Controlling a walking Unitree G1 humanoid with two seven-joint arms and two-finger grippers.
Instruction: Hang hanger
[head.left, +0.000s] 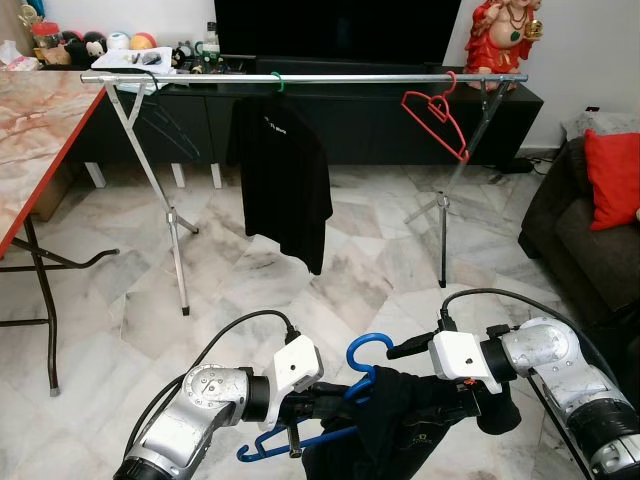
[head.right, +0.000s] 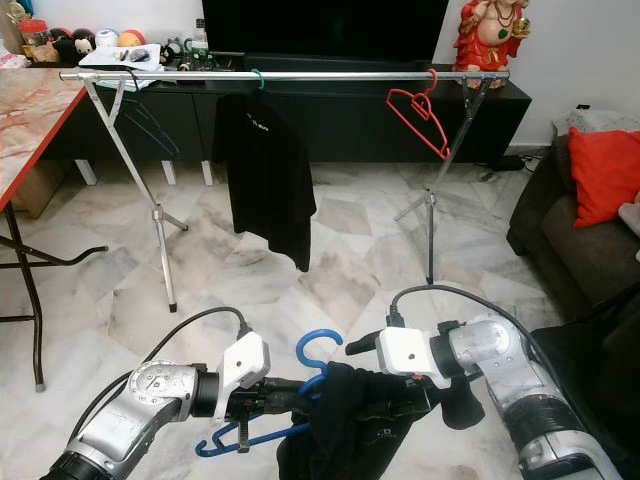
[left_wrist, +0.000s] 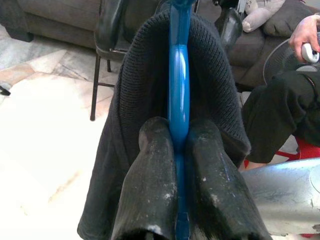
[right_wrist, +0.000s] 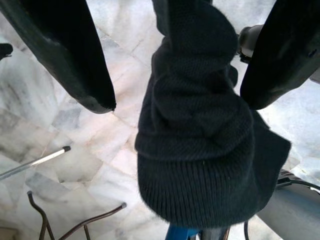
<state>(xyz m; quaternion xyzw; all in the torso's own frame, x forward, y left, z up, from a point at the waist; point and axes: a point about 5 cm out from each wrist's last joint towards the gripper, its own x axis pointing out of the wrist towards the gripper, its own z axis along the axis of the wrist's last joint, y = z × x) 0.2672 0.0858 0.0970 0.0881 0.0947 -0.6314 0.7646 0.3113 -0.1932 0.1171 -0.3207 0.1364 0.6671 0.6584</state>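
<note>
left gripper (left_wrist: 177, 150): pinching blue hanger (head.left: 368, 352)
right gripper (right_wrist: 175, 90): fingers spread either side of black knit garment (right_wrist: 200, 145)
garment: draped over hanger
rail (head.left: 300, 78): well ahead

We see our left pincer (left_wrist: 178, 150) clamped tight on the blue hanger (left_wrist: 179, 90), a dark knitted garment (left_wrist: 135, 100) draped over it, and a person's hand (left_wrist: 304, 35) nearby.

We stand in a home living room: marble floor (head.left: 330, 270), far television (head.left: 340, 28) on a cabinet (head.left: 370, 125), sofa (head.left: 590, 240) at right.
</note>
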